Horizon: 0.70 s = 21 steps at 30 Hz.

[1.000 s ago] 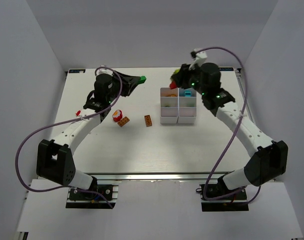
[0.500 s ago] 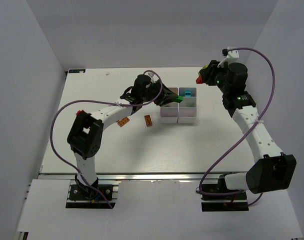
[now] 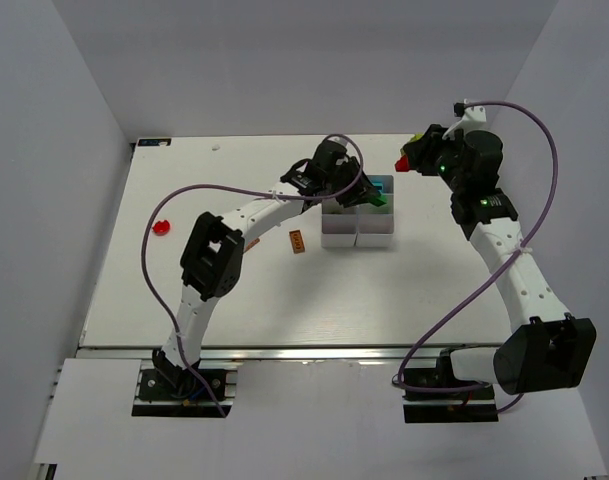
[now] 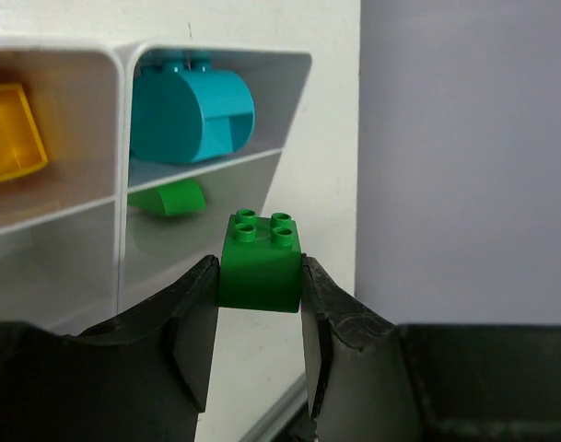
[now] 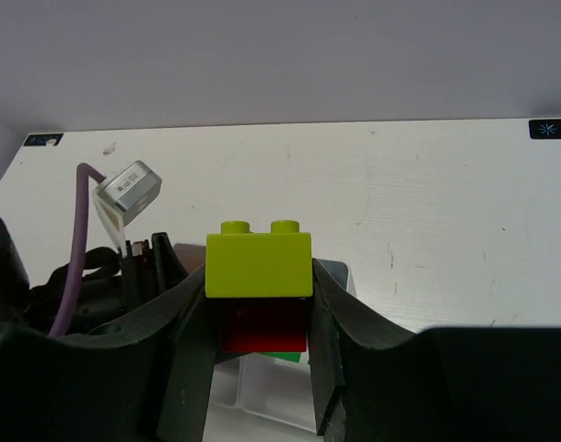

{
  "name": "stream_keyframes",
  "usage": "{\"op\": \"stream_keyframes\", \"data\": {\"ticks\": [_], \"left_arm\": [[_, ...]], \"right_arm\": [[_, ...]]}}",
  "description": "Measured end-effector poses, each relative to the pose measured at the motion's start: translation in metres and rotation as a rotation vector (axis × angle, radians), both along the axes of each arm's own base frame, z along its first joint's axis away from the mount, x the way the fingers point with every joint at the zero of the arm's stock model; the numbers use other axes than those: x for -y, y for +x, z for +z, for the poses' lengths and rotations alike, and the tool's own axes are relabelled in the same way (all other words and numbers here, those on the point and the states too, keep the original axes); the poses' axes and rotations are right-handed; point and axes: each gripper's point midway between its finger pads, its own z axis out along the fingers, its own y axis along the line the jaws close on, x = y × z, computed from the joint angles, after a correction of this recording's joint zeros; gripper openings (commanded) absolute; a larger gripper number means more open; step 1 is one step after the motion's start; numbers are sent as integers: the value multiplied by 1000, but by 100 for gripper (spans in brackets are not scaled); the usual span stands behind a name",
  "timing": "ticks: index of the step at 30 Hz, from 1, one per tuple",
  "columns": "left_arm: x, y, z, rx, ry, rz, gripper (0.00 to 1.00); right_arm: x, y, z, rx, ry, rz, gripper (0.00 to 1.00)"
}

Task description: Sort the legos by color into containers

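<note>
In the white tray [image 4: 206, 159] a teal piece [image 4: 190, 115] and a green piece [image 4: 169, 198] are seen, close by it a green brick [image 4: 260, 262], farther off a lime brick [image 5: 259, 264].

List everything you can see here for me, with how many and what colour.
tray: one, white, six compartments, far middle of the table
teal piece: one, teal, in a tray compartment
green piece: one, green, in the neighbouring compartment
yellow-orange piece: one, in the compartment on the teal one's other side
green brick: one, green, held over the tray
lime brick: one, yellow-green, held, stacked on the red brick
red brick: one, red, under the lime
red piece: one, red, table's left side
orange bricks: two, left of the tray
table: one, white
left gripper: black, clamping the green brick
right gripper: black, clamping the stack
</note>
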Motion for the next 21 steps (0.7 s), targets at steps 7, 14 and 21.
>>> {"op": "stream_keyframes", "data": {"ticks": [7,14,21], "left_arm": [[5,10,-18,21,115,22,33],[-1,6,-27,10,168,25,56],[-2,6,-28,13,174,28,66]], "right_arm": [[3,-2,-7,-17,9,-3,0],[3,-2,-7,-22,22,0,0],[3,-2,-7,-23,24,0,0]]}}
